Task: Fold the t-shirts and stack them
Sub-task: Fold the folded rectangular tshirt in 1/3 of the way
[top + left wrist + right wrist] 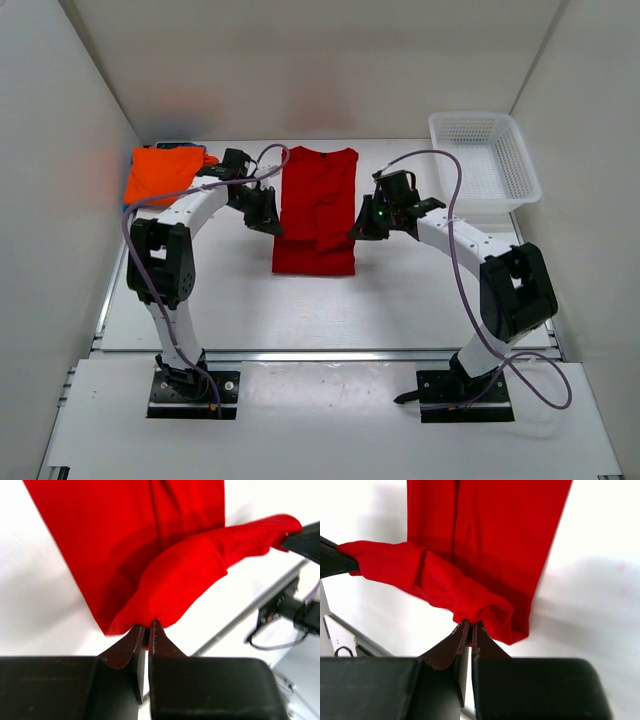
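A deep red t-shirt [318, 205] lies lengthwise in the middle of the table, with a loose fold raised across its lower half. My left gripper [268, 215] is shut on the fold's left end [147, 625]. At the fold's right end, my right gripper [362, 225] is shut on the red cloth [471, 624]. The cloth [190, 565] sags between the two grippers, above the flat part of the shirt [490, 530]. An orange t-shirt [160, 172] lies folded at the back left. A strip of blue t-shirt [182, 147] shows under it.
A white lattice basket [495, 205] stands at the back right, just beyond the right arm. White walls close in the table on the left, the back and the right. Purple cables loop over both arms.
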`<state>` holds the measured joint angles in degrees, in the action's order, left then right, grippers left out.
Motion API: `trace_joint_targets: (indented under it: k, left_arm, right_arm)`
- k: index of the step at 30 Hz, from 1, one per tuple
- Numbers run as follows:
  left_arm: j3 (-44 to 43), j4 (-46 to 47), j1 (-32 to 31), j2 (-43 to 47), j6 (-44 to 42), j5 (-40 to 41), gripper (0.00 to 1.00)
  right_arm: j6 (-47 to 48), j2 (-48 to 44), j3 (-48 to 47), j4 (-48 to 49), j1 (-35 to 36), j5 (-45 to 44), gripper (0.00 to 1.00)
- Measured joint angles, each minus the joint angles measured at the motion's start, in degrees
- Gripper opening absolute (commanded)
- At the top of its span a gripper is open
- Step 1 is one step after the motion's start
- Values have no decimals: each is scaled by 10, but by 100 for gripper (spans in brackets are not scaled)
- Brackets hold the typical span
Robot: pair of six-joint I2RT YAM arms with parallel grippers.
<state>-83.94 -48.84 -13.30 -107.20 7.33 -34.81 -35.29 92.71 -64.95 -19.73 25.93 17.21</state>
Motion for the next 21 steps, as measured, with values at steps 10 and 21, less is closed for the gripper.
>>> trace_joint_targets:
  k: [10,21]
  left_arm:
    - [-93,14,-4,-75,20,40,4]
    - [-146,42,-4,-138,22,80,6]
  right_arm:
    - [61,112,-116,-11,-36,34,0]
    - [95,225,-205,-27,-56,52,0]
